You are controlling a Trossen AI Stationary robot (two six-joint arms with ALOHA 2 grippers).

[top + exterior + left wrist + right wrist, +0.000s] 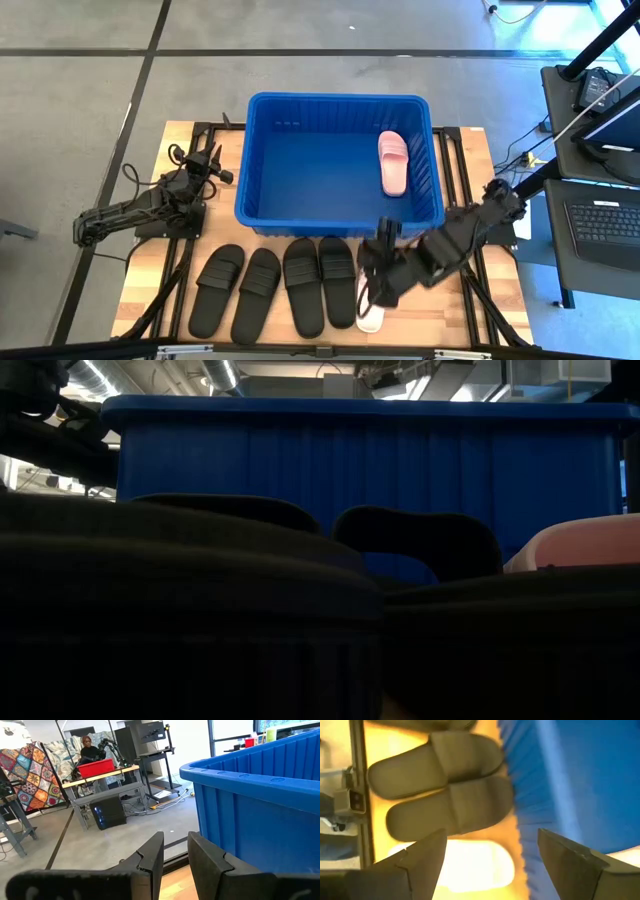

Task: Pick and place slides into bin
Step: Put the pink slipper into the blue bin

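Note:
The blue bin point(340, 165) stands at the table's far middle, and one pale pink slide point(393, 162) lies flat in its right half. Several black slides point(302, 285) lie side by side on the table in front of the bin. A second pale slide point(370, 318) lies on the table right of them. My right gripper point(377, 290) hovers over that pale slide point(470, 862), open wide, pointing steeply down, with nothing between its fingers. My left gripper point(175, 855) waits level at the table's left beside the bin point(260, 795), its fingers a narrow gap apart and empty.
The bin's near wall point(360, 460) rises right behind the row of slides. In the low view, the heel ends of black slides fill the foreground, with the pale slide point(580, 545) at the right. Bare wood point(460, 320) shows right of the pale slide. Desks with laptops point(600, 220) stand beyond the table's right edge.

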